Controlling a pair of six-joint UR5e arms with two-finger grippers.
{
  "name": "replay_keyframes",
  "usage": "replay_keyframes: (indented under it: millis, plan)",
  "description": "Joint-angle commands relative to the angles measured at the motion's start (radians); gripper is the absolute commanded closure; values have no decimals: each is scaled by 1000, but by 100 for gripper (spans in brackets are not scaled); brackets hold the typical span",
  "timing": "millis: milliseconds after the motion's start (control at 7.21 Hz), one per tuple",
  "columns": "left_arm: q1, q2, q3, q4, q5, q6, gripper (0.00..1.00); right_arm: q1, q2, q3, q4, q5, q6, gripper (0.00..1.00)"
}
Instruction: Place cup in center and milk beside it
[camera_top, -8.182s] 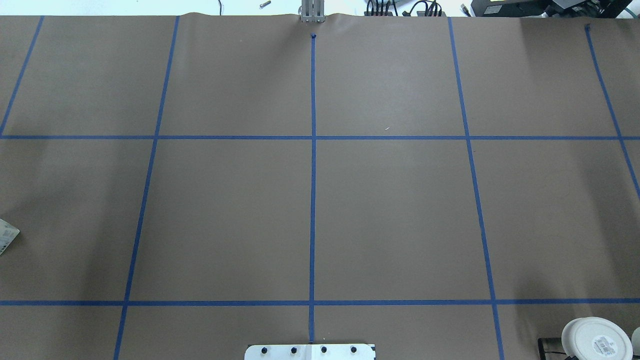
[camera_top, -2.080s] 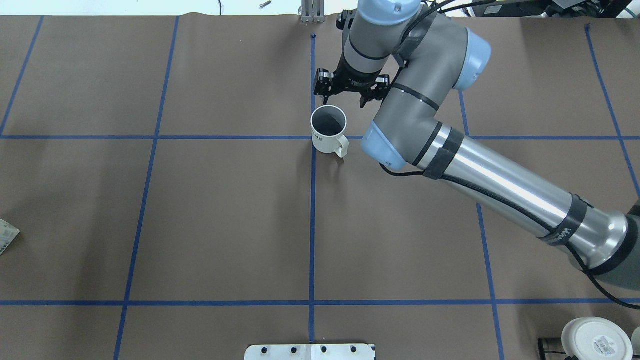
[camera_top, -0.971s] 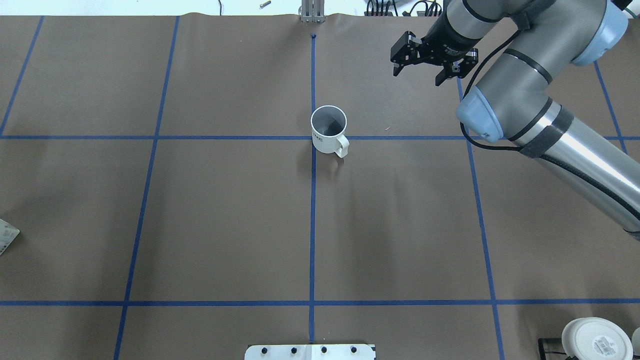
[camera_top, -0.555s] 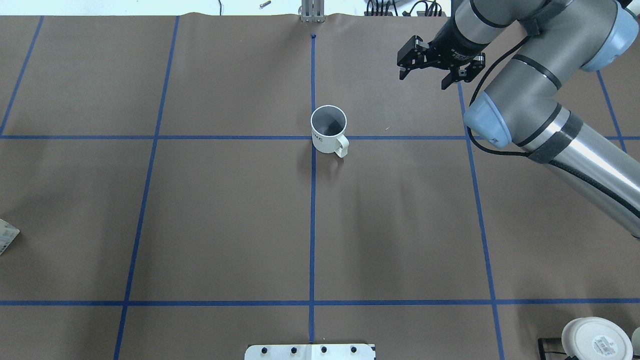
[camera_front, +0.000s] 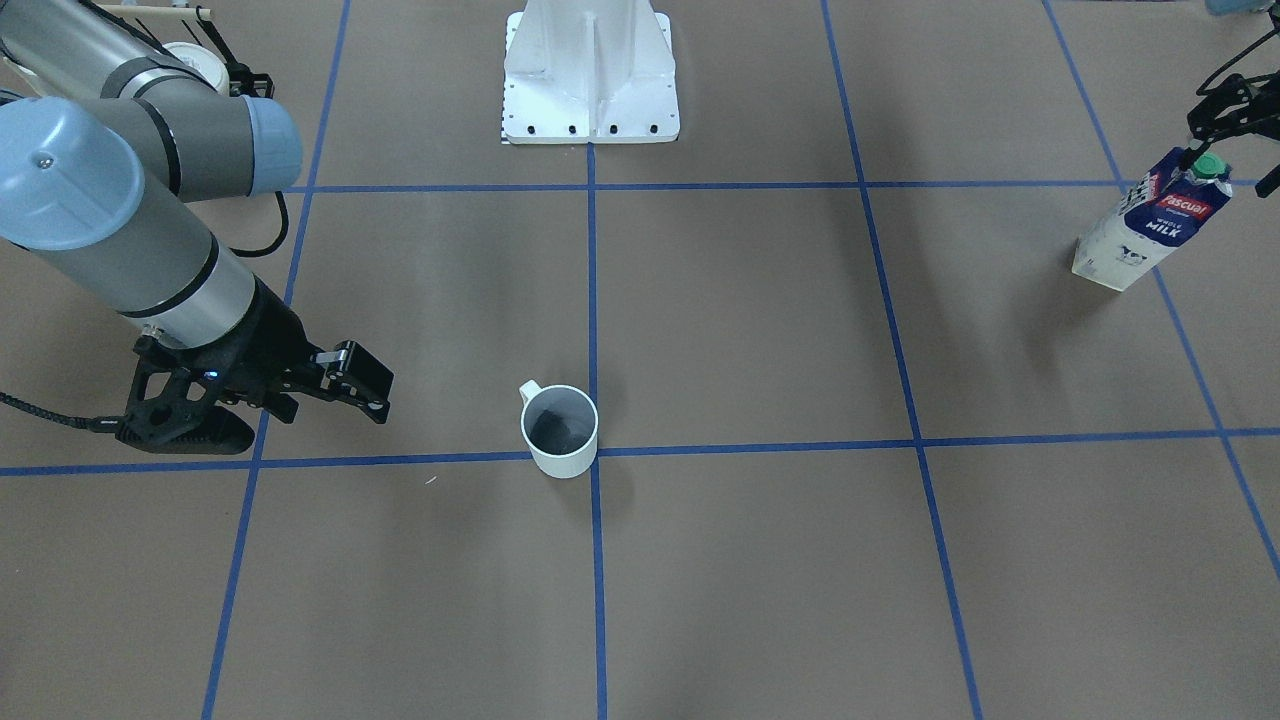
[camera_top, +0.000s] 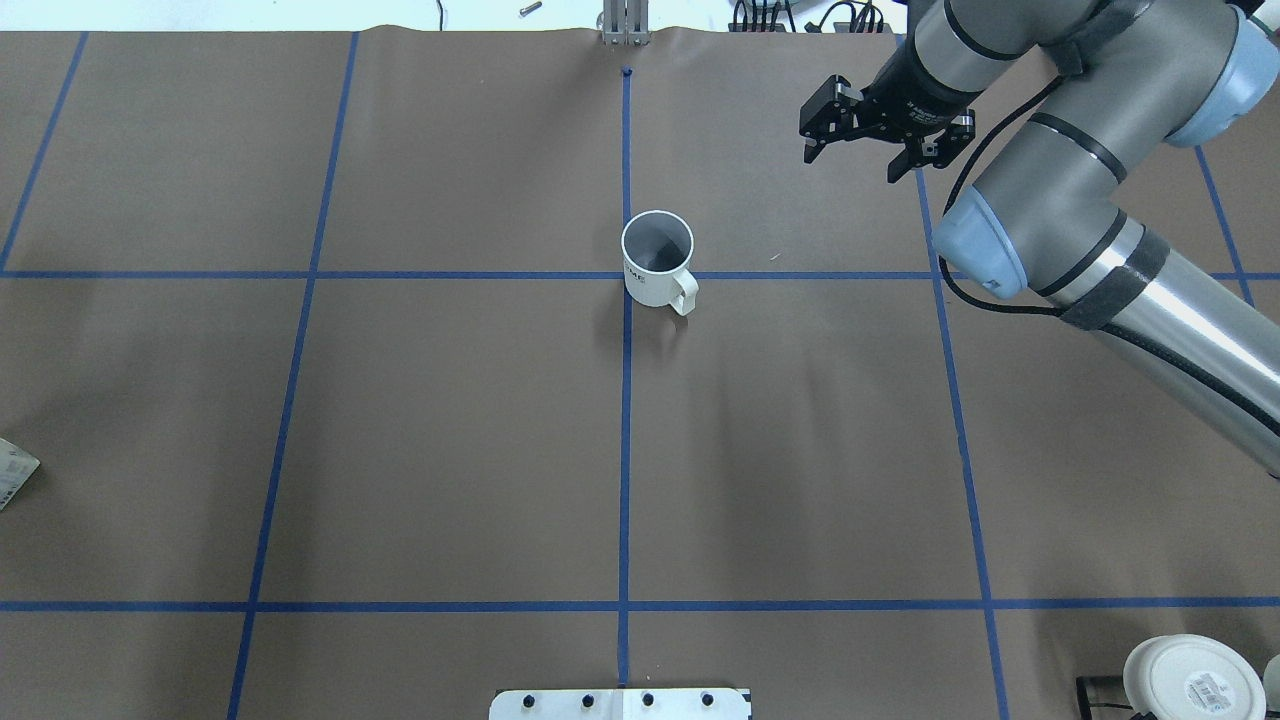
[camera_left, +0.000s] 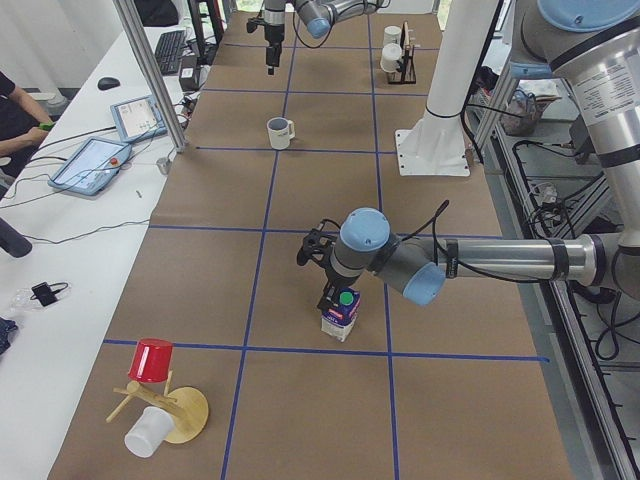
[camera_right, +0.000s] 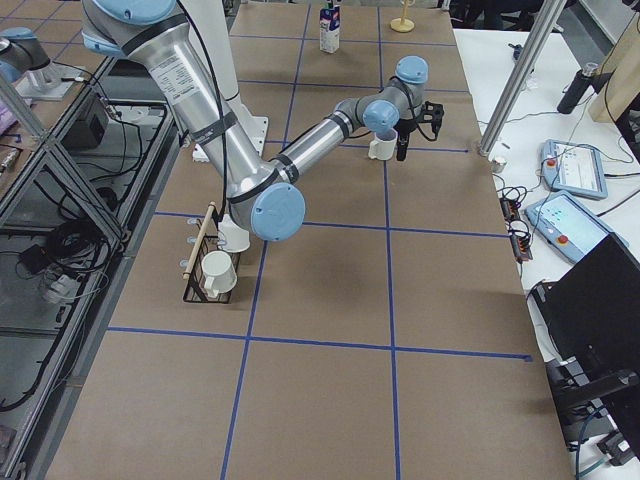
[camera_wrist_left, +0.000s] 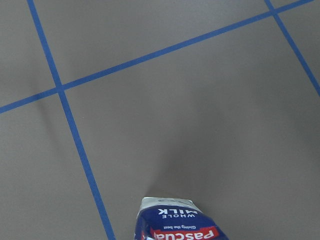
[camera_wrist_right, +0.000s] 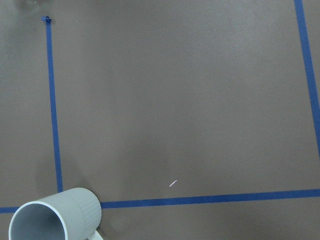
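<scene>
The cup (camera_top: 657, 258) is a white mug with a grey inside and a loop handle. It stands upright on the central tape crossing, also in the front view (camera_front: 560, 430) and the right wrist view (camera_wrist_right: 55, 220). My right gripper (camera_top: 850, 165) is open and empty, up and to the right of the cup, well apart from it (camera_front: 335, 412). The milk (camera_front: 1150, 225) is a white and blue carton with a green cap. It stands far out on my left side (camera_left: 340, 312). My left gripper (camera_front: 1235, 150) is open just above the carton's top. The carton's top shows in the left wrist view (camera_wrist_left: 180, 225).
A rack of white mugs (camera_right: 215, 265) stands near my right side, with an upturned white cup (camera_top: 1190, 680). A wooden stand with a red and a white cup (camera_left: 155, 395) is beyond the milk. The base plate (camera_top: 620, 703) is at the near edge.
The cup came to the centre and the open right gripper drew away to the right. In the last half second it barely shifted. The cup has not moved since it came to the centre.
</scene>
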Motion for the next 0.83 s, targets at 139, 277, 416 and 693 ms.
replay_keyframes:
  millis: [139, 277, 416, 693]
  plan:
    - [34, 7, 11, 2, 13, 0, 2, -1, -7, -5, 1, 0, 0, 0]
    - [38, 7, 11, 2, 13, 0, 2, -1, -10, -7, 2, 0, -2, 0]
    - [51, 7, 11, 3, 13, 0, 2, -3, -12, -8, 2, 0, -2, 0]
    - [71, 7, 23, 7, 22, -2, 2, -5, -27, -10, 7, 0, -3, 0]
